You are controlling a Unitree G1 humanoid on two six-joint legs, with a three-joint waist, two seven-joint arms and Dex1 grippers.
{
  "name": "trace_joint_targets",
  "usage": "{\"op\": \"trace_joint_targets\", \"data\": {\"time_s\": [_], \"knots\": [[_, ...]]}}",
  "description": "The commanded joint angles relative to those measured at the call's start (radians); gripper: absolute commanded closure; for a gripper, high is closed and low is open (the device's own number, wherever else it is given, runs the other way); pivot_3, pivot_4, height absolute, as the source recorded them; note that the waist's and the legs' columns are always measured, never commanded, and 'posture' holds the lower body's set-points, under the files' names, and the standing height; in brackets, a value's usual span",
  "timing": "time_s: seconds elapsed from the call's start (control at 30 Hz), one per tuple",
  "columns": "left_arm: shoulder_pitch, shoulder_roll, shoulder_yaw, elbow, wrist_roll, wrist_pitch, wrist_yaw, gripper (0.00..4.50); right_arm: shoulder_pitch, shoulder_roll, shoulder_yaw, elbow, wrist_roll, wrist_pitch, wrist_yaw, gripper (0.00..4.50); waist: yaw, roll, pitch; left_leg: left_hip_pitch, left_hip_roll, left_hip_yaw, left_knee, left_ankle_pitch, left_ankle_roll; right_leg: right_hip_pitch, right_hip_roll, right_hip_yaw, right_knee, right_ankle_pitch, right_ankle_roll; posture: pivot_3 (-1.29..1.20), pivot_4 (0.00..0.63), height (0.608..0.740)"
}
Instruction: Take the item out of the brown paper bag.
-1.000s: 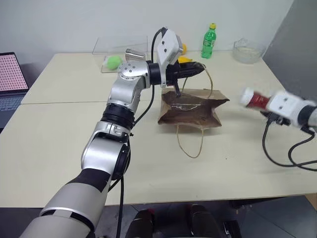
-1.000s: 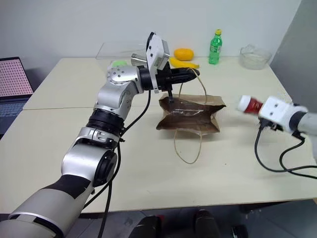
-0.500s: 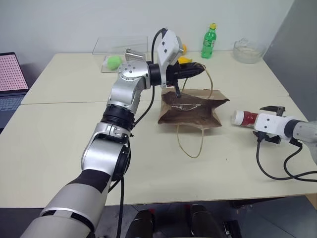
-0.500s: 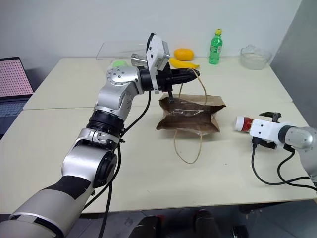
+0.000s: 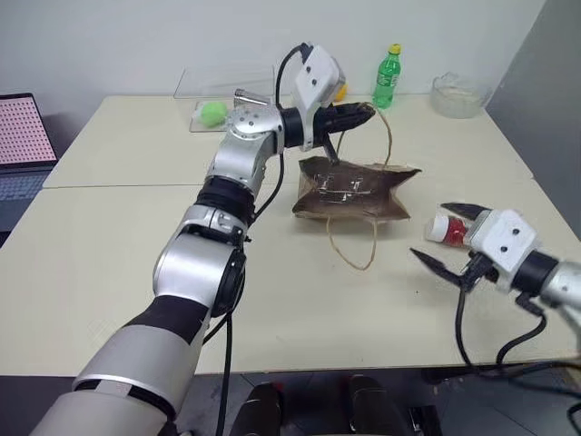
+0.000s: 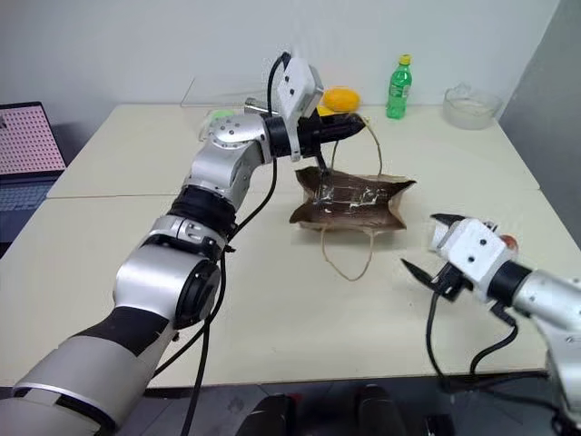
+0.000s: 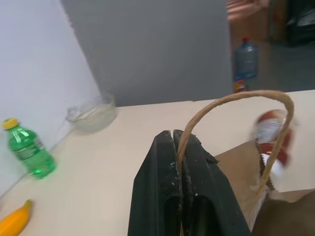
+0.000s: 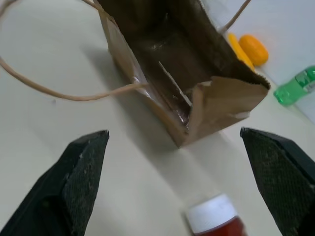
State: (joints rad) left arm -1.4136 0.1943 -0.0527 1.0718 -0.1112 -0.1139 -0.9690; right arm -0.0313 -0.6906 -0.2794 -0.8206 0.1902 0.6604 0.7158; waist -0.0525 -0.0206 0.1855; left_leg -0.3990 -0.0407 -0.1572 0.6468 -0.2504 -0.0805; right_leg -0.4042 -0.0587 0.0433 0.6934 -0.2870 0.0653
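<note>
- The left gripper [image 7: 181, 147] has its jaws shut flat on the upper cord handle [image 5: 388, 136] of the brown paper bag [image 5: 352, 191], the cord running up between the two black fingers and arching over the bag's mouth.
- The left arm reaches out level above the tabletop [image 5: 109, 236], its forearm stretched toward the bag and the gripper pointing across the bag's top edge.
- The bag is held by its upper handle in the middle of the tabletop, mouth open, with the second cord handle [image 5: 349, 247] hanging loose over the tabletop on the near side of the bag.
- The right gripper [image 5: 448, 238] has its jaws spread wide and holds nothing; it hovers low, to the right of the bag and nearer the robot than it.
- A red item with a white cap [image 5: 446, 228] lies on the tabletop to the right of the bag, just behind the right gripper.
- A second ago that item was gripped and carried in the air farther right of the bag; since then it has been set down, the jaws have opened, and the right arm has drawn back.
- The left grip on the handle is unchanged.
</note>
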Motion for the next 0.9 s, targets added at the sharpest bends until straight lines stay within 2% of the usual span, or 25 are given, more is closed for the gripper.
{"op": "trace_joint_targets", "data": {"time_s": [0.03, 0.2, 0.4, 0.53, 0.7, 0.8, 0.87, 0.9], "knots": [[-0.075, 0.007, 0.014, 0.090, 0.036, -0.069, 0.044, 4.50, -0.068, 0.096, 0.037, -0.110, 0.038, 0.071, -0.137, 0.02, -0.004, 0.000, 0.000, 0.001, 0.000, 0.000, 0.000, 0.000, 0.000, 0.000, 0.000, 0.000, 0.000, 0.000, 0.000, 0.00, 0.150, 0.740], [-0.120, 0.020, 0.018, 0.156, 0.069, -0.091, 0.059, 3.33, -0.122, 0.145, 0.083, -0.130, 0.039, 0.127, -0.220, 0.00, -0.004, 0.000, 0.000, 0.000, 0.001, -0.001, 0.000, 0.000, 0.000, -0.001, 0.001, -0.001, 0.001, 0.000, 0.000, 0.00, 0.150, 0.740], [-0.129, 0.057, 0.021, 0.180, 0.097, -0.106, 0.071, 1.47, -0.134, 0.147, 0.112, -0.113, 0.050, 0.124, -0.248, 0.00, -0.005, 0.000, 0.000, 0.000, 0.001, -0.001, -0.001, 0.000, 0.001, -0.001, 0.001, -0.001, 0.001, 0.000, 0.000, 0.00, 0.150, 0.740], [-0.118, 0.081, 0.021, 0.169, 0.100, -0.122, 0.021, 0.24, -0.149, 0.142, 0.120, -0.090, 0.059, 0.113, -0.252, 0.00, -0.006, 0.000, 0.000, 0.000, 0.001, -0.001, -0.001, 0.000, 0.001, -0.001, 0.001, -0.001, 0.001, 0.000, 0.000, 0.00, 0.150, 0.740], [-0.091, 0.134, 0.053, 0.123, 0.058, -0.093, -0.082, 0.24, -0.155, 0.140, 0.121, -0.060, 0.062, 0.087, -0.255, 0.00, -0.007, 0.000, 0.000, 0.000, 0.001, -0.001, -0.001, 0.000, 0.001, -0.001, 0.001, -0.001, 0.001, 0.000, 0.000, 0.00, 0.150, 0.740], [-0.045, 0.175, 0.093, 0.043, 0.012, -0.016, -0.104, 0.24, -0.130, 0.150, 0.104, -0.064, 0.055, 0.066, -0.277, 0.00, -0.010, 0.000, 0.000, 0.000, 0.001, -0.001, -0.001, 0.000, 0.001, -0.001, 0.001, -0.001, 0.002, 0.000, 0.000, 0.00, 0.150, 0.740], [0.045, 0.202, 0.105, -0.102, -0.011, 0.069, -0.096, 0.24, -0.096, 0.158, 0.090, -0.073, 0.034, 0.028, -0.301, 0.00, -0.011, 0.001, -0.001, 0.001, 0.001, -0.002, -0.001, 0.000, 0.001, -0.001, 0.001, -0.001, 0.002, 0.000, 0.000, 0.00, 0.150, 0.740], [0.126, 0.217, 0.111, -0.237, -0.031, 0.139, -0.084, 0.24, -0.071, 0.170, 0.077, -0.080, 0.037, 0.014, -0.310, 0.00, -0.011, 0.001, -0.001, 0.001, 0.001, -0.002, -0.001, 0.000, 0.001, -0.001, 0.001, -0.001, 0.002, 0.000, 0.000, 0.00, 0.150, 0.740]]}}
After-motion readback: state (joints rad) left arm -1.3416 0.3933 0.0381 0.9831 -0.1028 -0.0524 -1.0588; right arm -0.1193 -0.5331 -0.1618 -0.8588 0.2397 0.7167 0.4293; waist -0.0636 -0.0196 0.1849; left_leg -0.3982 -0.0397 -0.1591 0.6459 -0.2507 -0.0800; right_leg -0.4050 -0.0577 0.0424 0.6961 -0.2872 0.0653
